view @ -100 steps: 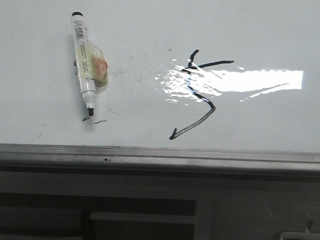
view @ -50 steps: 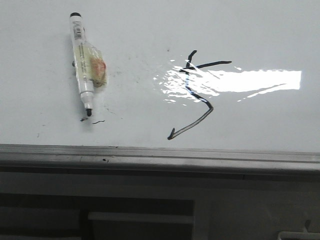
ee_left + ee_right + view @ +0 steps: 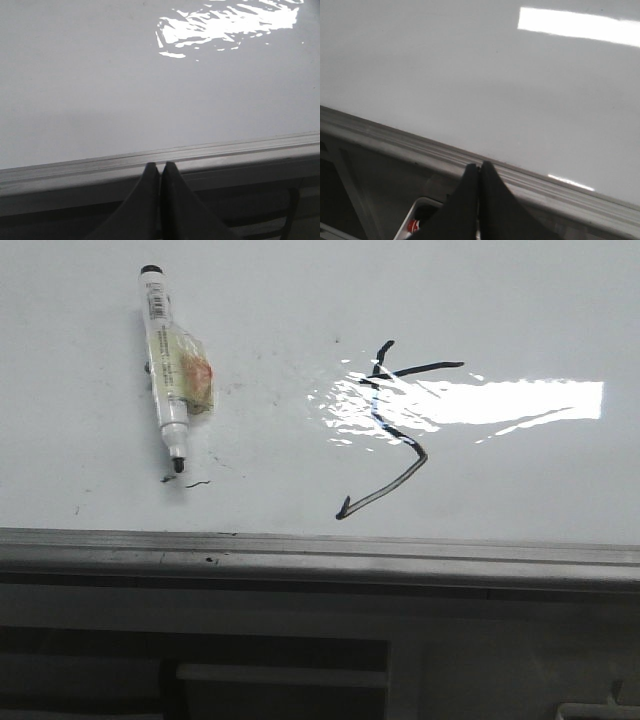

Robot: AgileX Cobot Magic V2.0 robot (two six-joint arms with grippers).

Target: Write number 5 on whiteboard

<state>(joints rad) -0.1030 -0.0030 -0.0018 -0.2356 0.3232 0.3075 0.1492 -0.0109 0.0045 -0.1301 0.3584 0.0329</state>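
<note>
The number 5 stands in black strokes near the middle of the whiteboard, its hooked lower stroke ending close to the near frame edge, its top bar running into a bright glare patch. Well to its left a marker lies uncapped on the board, tip toward the near edge, beside small dark squiggles. The left gripper and right gripper each hang over the near frame, jaws clenched together on nothing.
</note>
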